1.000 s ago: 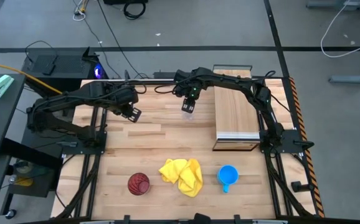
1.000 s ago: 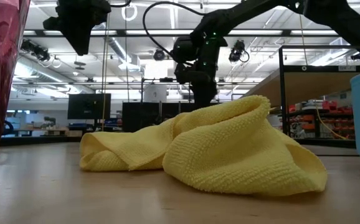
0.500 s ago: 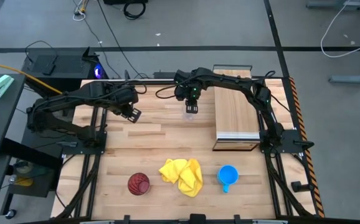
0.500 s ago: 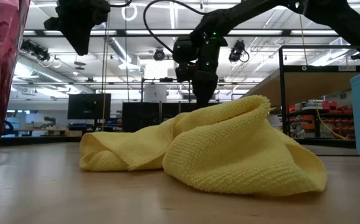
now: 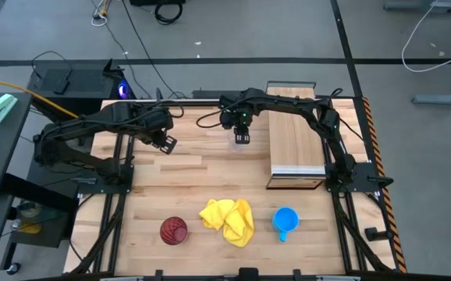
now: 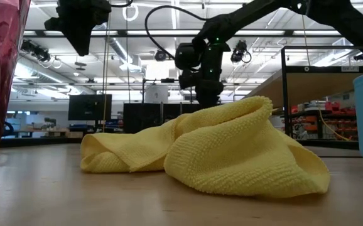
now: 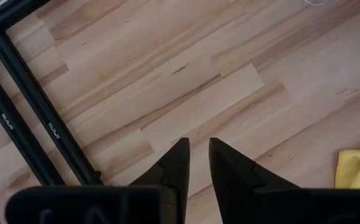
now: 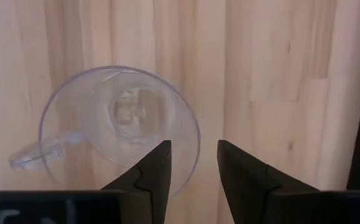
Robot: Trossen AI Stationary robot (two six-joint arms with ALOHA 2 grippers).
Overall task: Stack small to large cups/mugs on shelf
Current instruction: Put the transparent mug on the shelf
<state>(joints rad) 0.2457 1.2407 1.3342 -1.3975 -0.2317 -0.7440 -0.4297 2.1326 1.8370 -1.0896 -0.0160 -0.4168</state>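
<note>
Wooden desk carries all: right tool, fingers apart, hovers above the clear cup mid-desk beside the shelf, lined up to grasp its rim (blue mug and red tumbler wait along the front edge); left tool, nearly together, idles empty near the left edge.

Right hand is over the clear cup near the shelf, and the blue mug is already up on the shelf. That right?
Not quite. The right hand is over the clear cup near the shelf, but the blue mug is not on the shelf: the high view shows it on the tabletop near the front edge, right of the yellow cloth.
</note>
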